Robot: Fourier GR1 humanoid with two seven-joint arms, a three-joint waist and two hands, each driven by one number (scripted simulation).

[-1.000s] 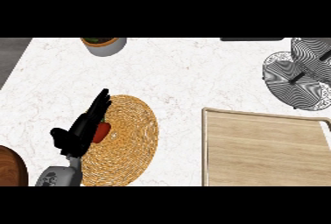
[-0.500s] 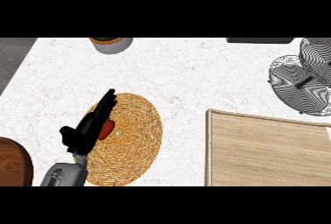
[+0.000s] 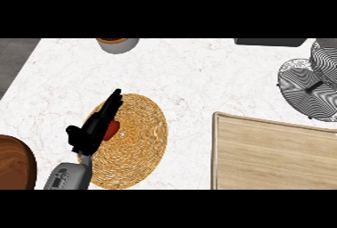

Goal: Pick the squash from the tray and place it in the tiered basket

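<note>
A round woven tray (image 3: 135, 149) lies at the counter's left. On its left part sits the small red-orange squash (image 3: 111, 129), mostly hidden under my left hand (image 3: 92, 131). That hand reaches up from the lower edge and lies over the squash, fingers straight and pointing to the far side, thumb out to the left. The tiered basket (image 3: 308, 84), a grey wire one, stands at the far right edge. My right hand does not show.
A pale wooden board (image 3: 276, 156) fills the lower right. A grey bowl (image 3: 118, 43) sits at the far edge and a dark object (image 3: 270, 41) at the top right. A brown wooden dish (image 3: 13, 162) is cut off at the lower left.
My left hand has edged slightly right and further over the squash. The whole view has drifted a little.
</note>
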